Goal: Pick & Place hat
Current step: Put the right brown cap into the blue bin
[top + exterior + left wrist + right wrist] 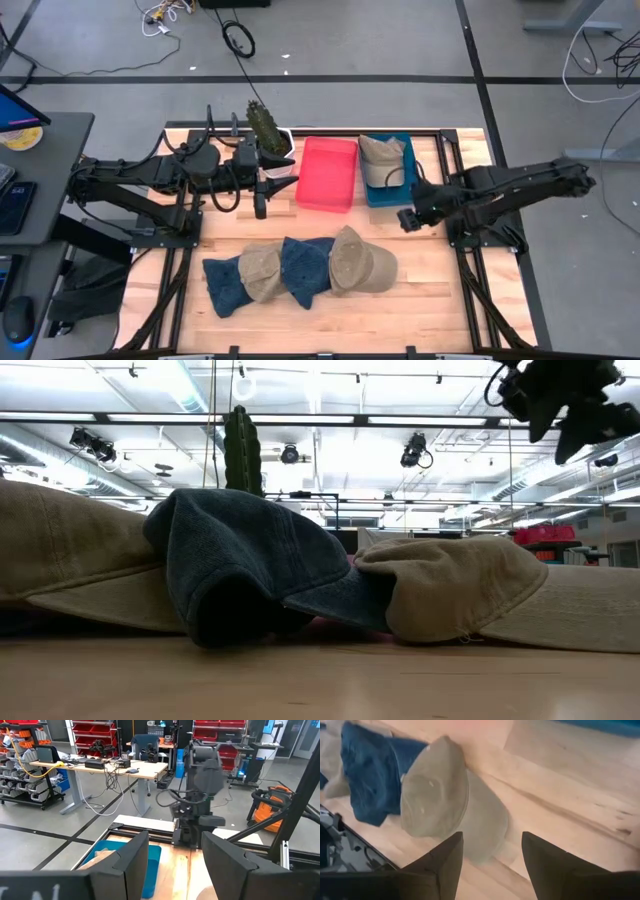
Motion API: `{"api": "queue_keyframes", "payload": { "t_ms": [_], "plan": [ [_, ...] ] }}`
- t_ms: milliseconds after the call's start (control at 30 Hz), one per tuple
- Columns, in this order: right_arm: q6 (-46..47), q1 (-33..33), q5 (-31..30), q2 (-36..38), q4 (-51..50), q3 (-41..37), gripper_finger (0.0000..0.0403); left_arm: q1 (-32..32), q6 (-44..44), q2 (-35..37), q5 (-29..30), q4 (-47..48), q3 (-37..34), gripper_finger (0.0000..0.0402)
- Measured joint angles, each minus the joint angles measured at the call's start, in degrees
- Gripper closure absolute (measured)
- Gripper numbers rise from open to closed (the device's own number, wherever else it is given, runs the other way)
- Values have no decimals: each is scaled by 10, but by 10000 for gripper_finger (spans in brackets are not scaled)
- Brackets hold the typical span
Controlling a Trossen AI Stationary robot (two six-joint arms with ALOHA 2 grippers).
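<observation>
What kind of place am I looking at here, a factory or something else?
Most likely a robotics lab or workshop, not a factory line. Red parts bins fill shelving along the wall, a workbench is strewn with cables and gear, and rows of strip lights hang from an open ceiling over a marked concrete floor.

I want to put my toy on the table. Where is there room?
Bare wood lies along the near edge of the wooden table, below the row of four caps, and right of the tan cap. The far side is crowded: potted cactus, red bin, blue bin holding a cap.
</observation>
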State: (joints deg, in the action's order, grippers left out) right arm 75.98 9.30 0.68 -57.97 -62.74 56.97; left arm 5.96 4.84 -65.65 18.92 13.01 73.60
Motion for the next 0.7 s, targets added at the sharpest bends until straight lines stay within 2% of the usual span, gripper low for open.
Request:
{"api": "queue_keyframes", "payload": {
  "t_ms": [333,467,533,700],
  "plan": [
    [127,139,-66,-38,-9,-1,199,-5,13,0,0,-1,0,214],
    [171,187,-68,-56,8,-27,199,-8,20,0,0,-2,0,214],
    [196,209,-61,-58,42,-56,199,-8,20,0,0,-3,0,214],
    [271,260,-46,-59,224,-152,199,-8,25,0,0,-3,0,214]
  ]
}}
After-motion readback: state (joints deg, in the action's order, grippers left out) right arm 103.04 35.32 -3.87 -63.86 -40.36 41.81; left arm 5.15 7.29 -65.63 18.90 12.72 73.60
